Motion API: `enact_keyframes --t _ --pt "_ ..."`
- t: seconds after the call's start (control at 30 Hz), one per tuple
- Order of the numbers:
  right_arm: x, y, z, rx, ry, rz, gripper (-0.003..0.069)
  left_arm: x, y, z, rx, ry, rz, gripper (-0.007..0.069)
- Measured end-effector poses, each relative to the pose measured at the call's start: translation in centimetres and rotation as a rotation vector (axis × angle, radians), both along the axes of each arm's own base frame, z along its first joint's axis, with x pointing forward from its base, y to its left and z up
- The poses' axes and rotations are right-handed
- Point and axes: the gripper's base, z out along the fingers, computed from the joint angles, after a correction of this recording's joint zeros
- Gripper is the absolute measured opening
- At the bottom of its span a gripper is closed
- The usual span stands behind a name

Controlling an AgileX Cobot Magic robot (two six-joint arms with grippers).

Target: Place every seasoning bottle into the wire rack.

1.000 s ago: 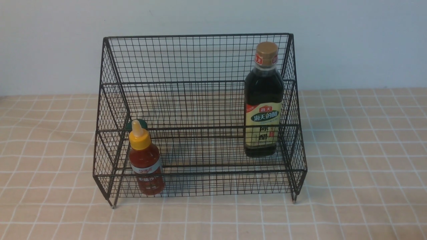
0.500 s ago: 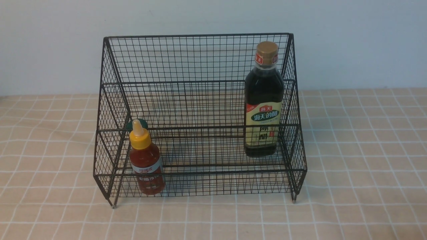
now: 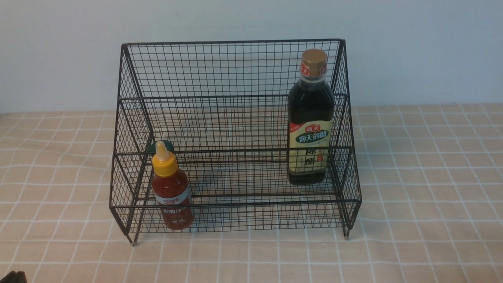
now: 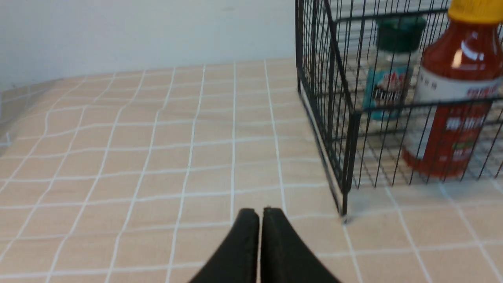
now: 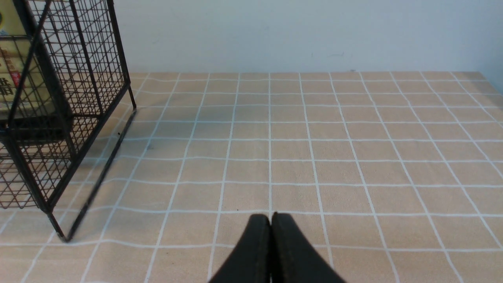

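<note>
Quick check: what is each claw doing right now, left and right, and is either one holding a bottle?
Left claw: closed, holding nothing, low over the checked tablecloth.
Right claw: closed, holding nothing, likewise over the cloth.

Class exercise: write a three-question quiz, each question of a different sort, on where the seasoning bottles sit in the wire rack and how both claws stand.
1. True or false: the dark bottle stands on the wire rack's upper tier.
2. Behind the red sauce bottle stands: A) green-lidded jar B) spoon C) cup.
3. Fill in: the left claw and right claw are both ____.

Key: 1 true; 2 A; 3 shut.
</note>
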Motion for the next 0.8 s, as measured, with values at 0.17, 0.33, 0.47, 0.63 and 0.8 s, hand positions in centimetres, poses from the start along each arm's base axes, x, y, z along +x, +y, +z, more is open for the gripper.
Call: enact_keyframes --t 0.17,0.33,0.47,0.63,0.8 --pt "0.00 0.00 0.00 0.000 0.000 0.000 -0.0015 -0.06 -0.02 -0.23 0.006 0.024 -0.004 -0.0007" --pt "0.00 0.00 0.00 0.000 0.000 0.000 -0.0015 -0.06 -0.02 -0.25 0.006 0.026 -0.004 -0.0007" --pt "0.00 0.00 0.00 0.000 0.000 0.000 -0.0015 -0.06 -0.02 -0.25 0.006 0.026 -0.004 -0.0007" --pt "0.00 0.00 0.00 -0.001 0.000 0.000 -0.0015 -0.07 -0.02 -0.27 0.007 0.029 -0.004 -0.0007" --pt "0.00 0.00 0.00 -0.004 0.000 0.001 -0.0015 -0.07 -0.02 -0.27 0.007 0.029 -0.004 -0.0007"
